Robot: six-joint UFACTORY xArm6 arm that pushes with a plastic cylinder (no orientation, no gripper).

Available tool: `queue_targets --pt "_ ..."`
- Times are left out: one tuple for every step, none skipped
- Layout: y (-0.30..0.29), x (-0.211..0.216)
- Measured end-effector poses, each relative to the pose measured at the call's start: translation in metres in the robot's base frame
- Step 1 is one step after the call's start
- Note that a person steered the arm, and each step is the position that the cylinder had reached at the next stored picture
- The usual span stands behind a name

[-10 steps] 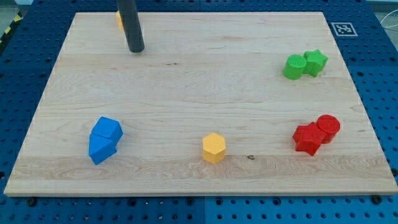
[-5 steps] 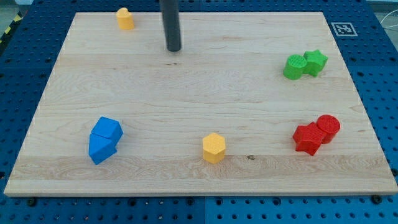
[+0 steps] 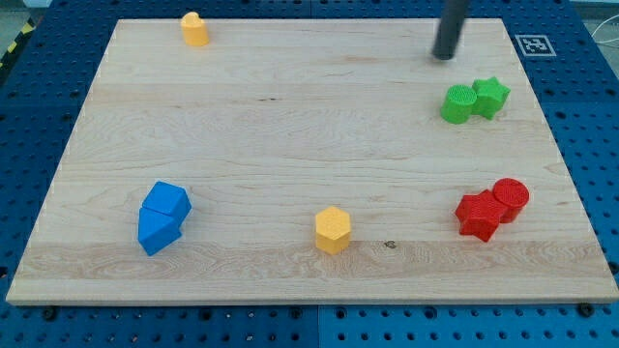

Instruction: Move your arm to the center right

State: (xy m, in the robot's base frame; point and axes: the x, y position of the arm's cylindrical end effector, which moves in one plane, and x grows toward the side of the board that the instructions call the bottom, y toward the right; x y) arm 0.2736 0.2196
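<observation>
My tip [image 3: 444, 56] is touching the counter [image 3: 290, 126] near its top right part, and the dark rod is rising from it out of the view's top. The arm has no fingers, so there is nothing wide, narrow or holding; only the rod end is working here.

I am taking the green cylinder [image 3: 457, 103] as the landmark. My tip is standing just above it in the view, a little to its left, near but apart from it. The green star [image 3: 490, 97] is sitting directly right of the cylinder and the two are touching.

Well below the green cylinder, near the counter's right edge, the red cylinder [image 3: 511, 197] is lying, and a second red block [image 3: 477, 215] is touching it on its lower left side; the shape of this one I cannot tell for sure.

Far to the lower left of the green cylinder, two blue blocks are pressing together: the upper blue block [image 3: 168, 200] and the lower blue block [image 3: 156, 230]. Their shapes are angular, but I cannot say more.

The yellow hexagon [image 3: 332, 229] is standing below and left of the green cylinder, near the counter's bottom edge. A small yellow block [image 3: 194, 29] is standing far left of it, by the top edge.

The center right area, between the green pair and the red pair, is lying below my tip.
</observation>
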Motion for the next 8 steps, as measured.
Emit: queue_targets --pt "0.058 0.022" --pt "0.095 0.072" --pt "0.119 0.132" --pt "0.117 0.176" --pt "0.098 0.169" --pt "0.079 0.147" --pt "0.058 0.138" --pt "0.039 0.126"
